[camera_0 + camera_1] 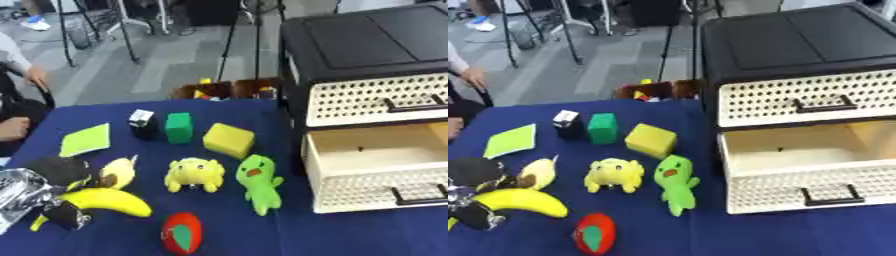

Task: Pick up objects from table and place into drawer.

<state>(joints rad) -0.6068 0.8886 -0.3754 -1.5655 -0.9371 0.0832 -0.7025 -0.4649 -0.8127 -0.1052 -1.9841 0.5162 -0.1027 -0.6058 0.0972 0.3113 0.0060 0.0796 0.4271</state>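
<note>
My left hand shows at the lower left, black and silver. Its fingers curl over the left end of a yellow banana and its thumb sits below it; the banana lies on the blue table. The cream drawer of the black-topped cabinet stands pulled open on the right, with nothing visible inside. Between them lie a green plush, a yellow plush, a red and green toy, a yellow block and a green block.
A small black and white cube, a flat yellow-green card and a yellow curved toy lie at the left. The upper drawer is closed. Brown and yellow items sit past the table's far edge.
</note>
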